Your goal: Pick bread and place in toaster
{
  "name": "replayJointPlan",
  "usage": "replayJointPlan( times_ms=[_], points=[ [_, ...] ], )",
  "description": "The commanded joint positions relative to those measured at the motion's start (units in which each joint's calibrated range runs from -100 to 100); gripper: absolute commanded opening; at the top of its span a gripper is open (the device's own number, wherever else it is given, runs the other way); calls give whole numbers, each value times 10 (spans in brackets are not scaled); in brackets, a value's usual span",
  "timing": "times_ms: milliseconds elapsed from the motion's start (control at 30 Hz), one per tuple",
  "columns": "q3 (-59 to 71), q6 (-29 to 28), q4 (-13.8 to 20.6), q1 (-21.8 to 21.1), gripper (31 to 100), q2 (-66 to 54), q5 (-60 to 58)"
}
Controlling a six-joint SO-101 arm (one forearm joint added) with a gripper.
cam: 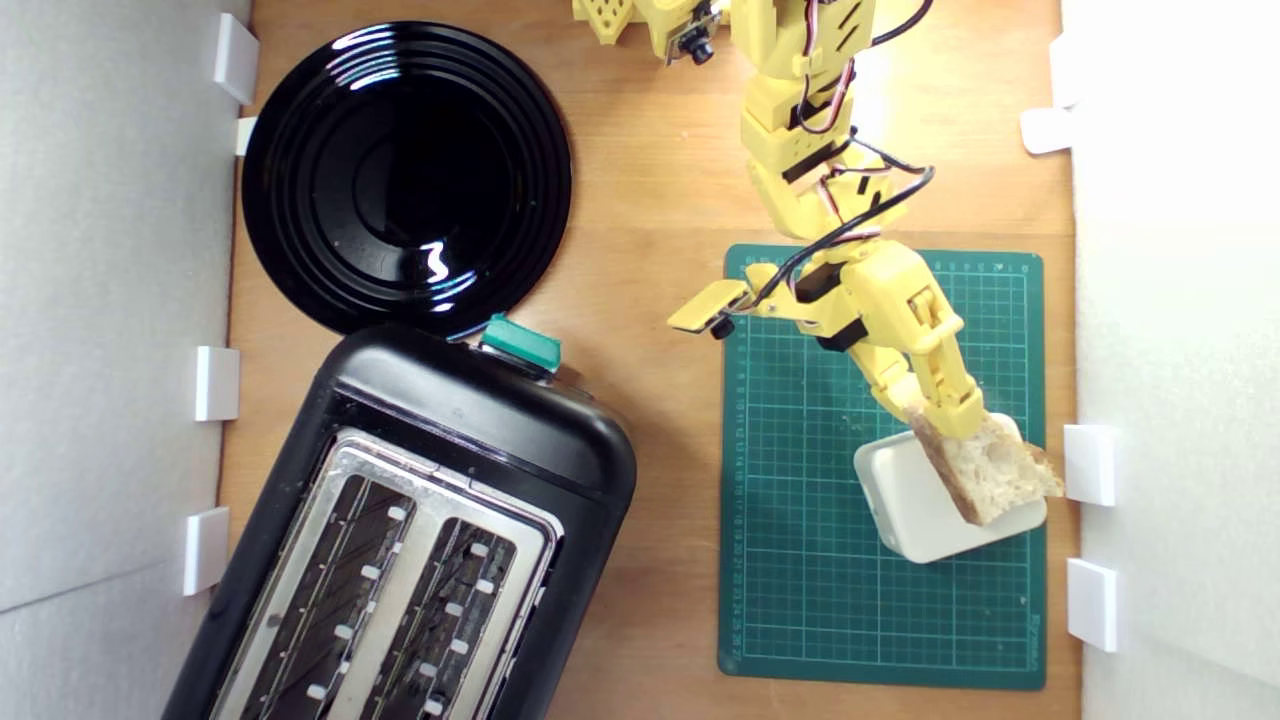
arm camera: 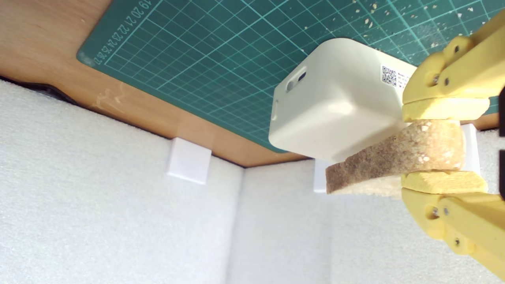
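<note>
Bread [cam: 1000, 470] in end effector [cam: 945, 425]

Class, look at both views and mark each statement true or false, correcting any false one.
1. The hand is shut on the bread. True.
2. Bread already sits in a slot of the toaster. False: both slots are empty.
3. The cream box stands on the green mat. True.
4. The black plate holds a slice. False: it holds nothing.
5. The toaster stands on the mat. False: it stands on the wooden table.
</note>
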Motion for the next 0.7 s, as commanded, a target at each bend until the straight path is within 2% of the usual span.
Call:
replayJointPlan(
  times_ms=[0, 200, 667],
  points=[
    [-25, 3, 3, -7, 633, -6, -18],
    [-21, 3, 2, -5, 634, -9, -18],
    [-16, 3, 1, 8, 634, -152, 0]
  ],
)
